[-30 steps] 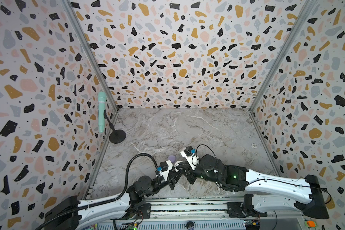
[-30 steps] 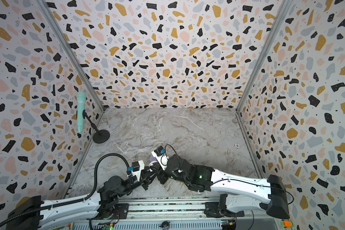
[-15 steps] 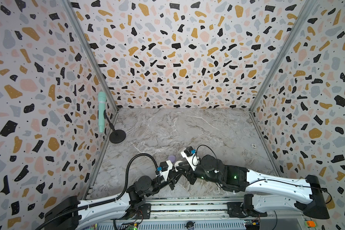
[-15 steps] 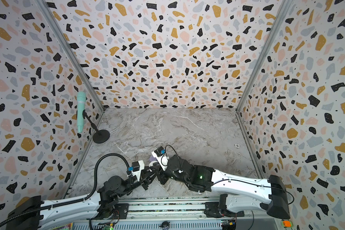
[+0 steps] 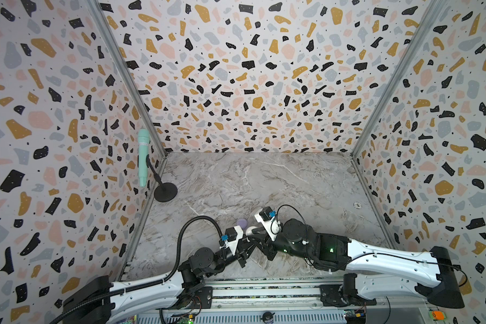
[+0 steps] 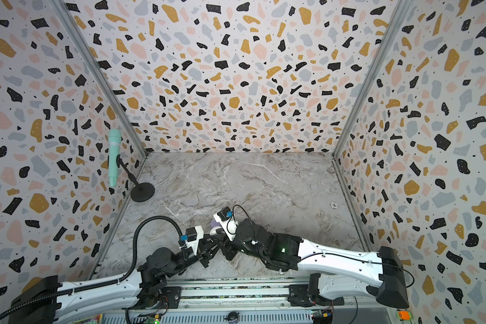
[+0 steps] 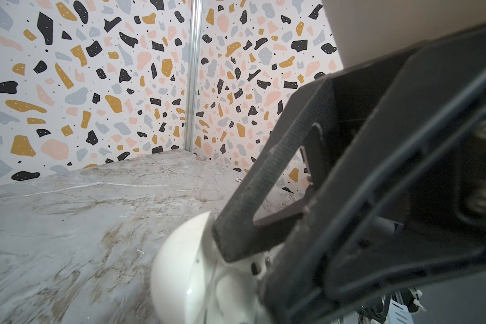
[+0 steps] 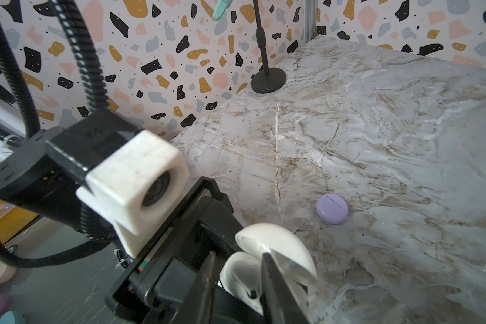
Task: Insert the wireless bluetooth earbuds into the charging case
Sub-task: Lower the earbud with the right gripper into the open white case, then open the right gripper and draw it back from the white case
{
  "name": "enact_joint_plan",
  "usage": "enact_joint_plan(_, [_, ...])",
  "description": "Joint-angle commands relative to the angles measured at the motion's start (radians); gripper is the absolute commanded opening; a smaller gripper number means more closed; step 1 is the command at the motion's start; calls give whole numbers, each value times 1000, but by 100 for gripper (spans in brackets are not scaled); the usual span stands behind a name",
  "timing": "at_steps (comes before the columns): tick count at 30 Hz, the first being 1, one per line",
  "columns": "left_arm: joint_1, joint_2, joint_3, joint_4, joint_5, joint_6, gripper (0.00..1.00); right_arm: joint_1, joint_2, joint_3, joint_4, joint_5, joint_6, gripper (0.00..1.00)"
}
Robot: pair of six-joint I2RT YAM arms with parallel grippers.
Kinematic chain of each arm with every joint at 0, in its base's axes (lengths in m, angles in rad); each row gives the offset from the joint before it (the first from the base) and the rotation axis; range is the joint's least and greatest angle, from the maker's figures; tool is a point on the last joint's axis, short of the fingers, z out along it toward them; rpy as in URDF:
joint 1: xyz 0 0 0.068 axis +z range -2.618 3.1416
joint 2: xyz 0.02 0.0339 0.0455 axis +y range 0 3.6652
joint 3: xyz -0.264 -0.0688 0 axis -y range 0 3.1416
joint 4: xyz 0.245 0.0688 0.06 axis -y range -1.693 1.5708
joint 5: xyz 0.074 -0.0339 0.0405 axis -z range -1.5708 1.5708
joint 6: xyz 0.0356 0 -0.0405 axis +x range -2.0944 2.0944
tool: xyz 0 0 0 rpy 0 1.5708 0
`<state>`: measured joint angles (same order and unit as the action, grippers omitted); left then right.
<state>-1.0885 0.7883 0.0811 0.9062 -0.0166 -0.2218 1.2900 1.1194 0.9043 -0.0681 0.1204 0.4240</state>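
Note:
A white charging case (image 8: 278,246) hangs open well above the table near the front, and my left gripper (image 5: 246,239) is shut on its base. The lid (image 7: 180,266) stands up. A white earbud (image 8: 249,289) with a dark dot lies in the base. My right gripper (image 8: 237,280) reaches in from the right; its two fingers stand apart on either side of that earbud, and the finger (image 8: 270,280) nearer the lid is close against it. In both top views the case (image 5: 249,230) (image 6: 215,231) shows only as a small white patch between the two wrists.
A closed lavender case (image 8: 332,209) (image 5: 241,223) lies on the marble table just behind the grippers. A teal microphone (image 5: 143,157) on a black stand (image 5: 165,192) is at the far left. A small round mark (image 5: 357,205) sits near the right wall. Terrazzo walls enclose three sides.
My right gripper's jaws have parted over the case. Both arms have stayed where they were.

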Motion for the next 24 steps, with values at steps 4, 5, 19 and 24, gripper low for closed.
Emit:
enact_joint_plan(4, [-4,-3,8,82,15,15,0,2,-73,53,-31,18,-11,41])
enact_joint_plan(5, [-4,-3,8,82,17,15,0,2,-84,57,-33,18,-12,46])
enact_joint_plan(19, [-4,-16,40,56,72,5,0,-225,-284,-34,-33,-165,62,99])
enact_joint_plan(24, [-4,13,64,70,123,3,0,-378,-304,-93,13,-446,93,99])
